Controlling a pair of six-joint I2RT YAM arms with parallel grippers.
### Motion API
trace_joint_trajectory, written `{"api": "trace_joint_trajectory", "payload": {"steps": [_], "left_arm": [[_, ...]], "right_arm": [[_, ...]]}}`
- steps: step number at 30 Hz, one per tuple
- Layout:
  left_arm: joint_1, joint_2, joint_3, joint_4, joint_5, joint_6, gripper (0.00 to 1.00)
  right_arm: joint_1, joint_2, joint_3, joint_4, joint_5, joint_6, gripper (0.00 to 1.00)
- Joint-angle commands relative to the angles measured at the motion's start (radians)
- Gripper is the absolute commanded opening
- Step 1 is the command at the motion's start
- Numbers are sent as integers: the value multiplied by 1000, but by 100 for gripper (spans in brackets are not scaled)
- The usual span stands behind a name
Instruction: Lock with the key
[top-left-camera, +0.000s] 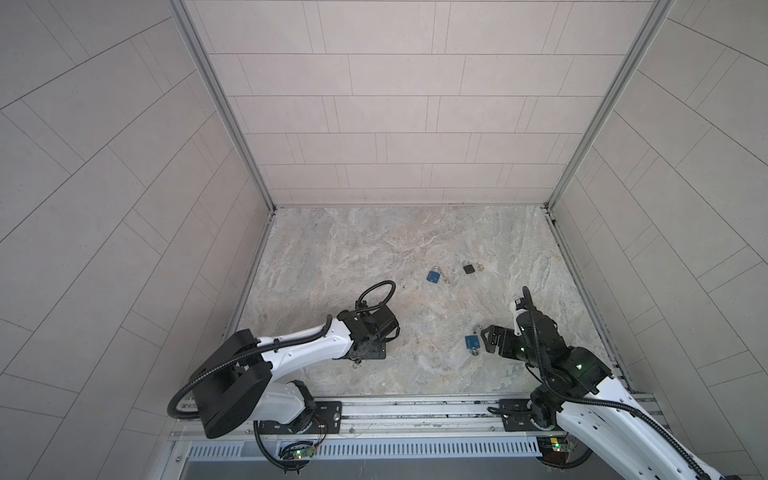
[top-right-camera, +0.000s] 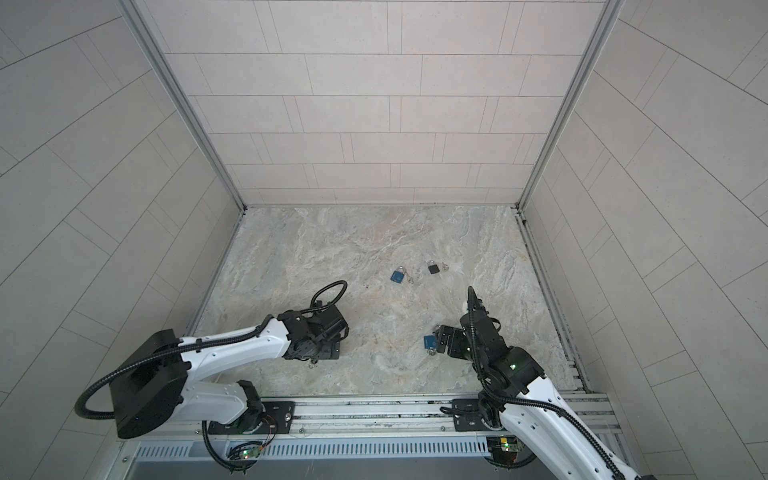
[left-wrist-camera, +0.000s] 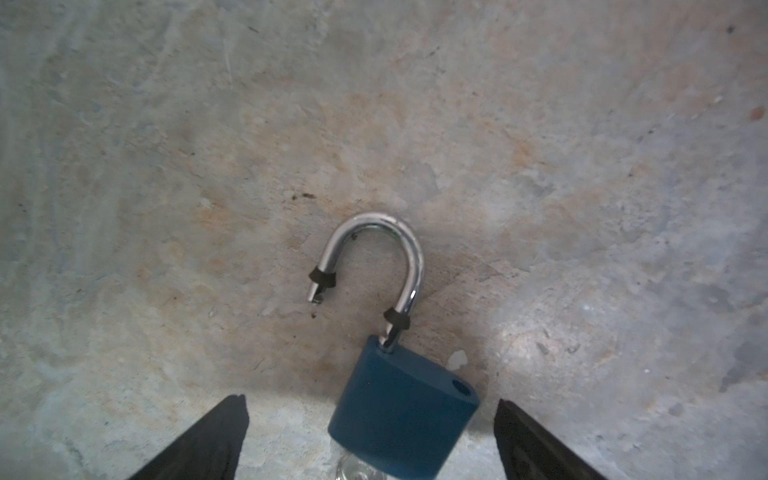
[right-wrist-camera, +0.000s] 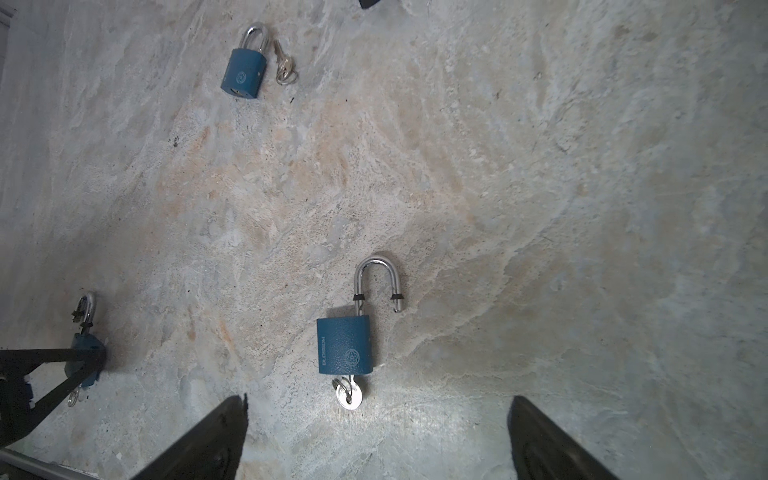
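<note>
Padlocks lying open, both my hands spread wide and holding nothing.
My left hand (left-wrist-camera: 370, 401) hangs low over the table (left-wrist-camera: 166, 124) with its fingers wide apart. An open blue padlock (left-wrist-camera: 403, 419) lies between them, off-centre toward one finger. Its shackle (left-wrist-camera: 374, 232) reaches out ahead with the free end clear of the body, and a key (left-wrist-camera: 353, 469) just shows at the base. My right hand (right-wrist-camera: 378, 399), equally wide, has a second open padlock (right-wrist-camera: 344, 345) just ahead of its fingertips, with the inserted key (right-wrist-camera: 349, 395) pointing back toward me. To lock well, I judge I should pin one body flat, swing the free leg over its hole, press it home, then turn the key.
</note>
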Motion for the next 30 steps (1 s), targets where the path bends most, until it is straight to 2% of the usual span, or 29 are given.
{"api": "trace_joint_trajectory", "payload": {"steps": [1, 7, 15, 27, 30], "left_arm": [[-5, 47, 9, 8, 15, 38, 100], [-8, 124, 59, -7, 64, 98, 100], [-14, 204, 68, 3, 33, 104, 99], [-17, 50, -63, 59, 38, 18, 96], [-17, 32, -66, 33, 7, -4, 96]], "right_arm": [[-3, -16, 32, -26, 21, 2, 100], [-2, -39, 26, -20, 30, 5, 99], [-1, -34, 24, -30, 34, -3, 100], [-2, -29, 11, -4, 0, 6, 99], [-1, -28, 12, 0, -2, 10, 98]]}}
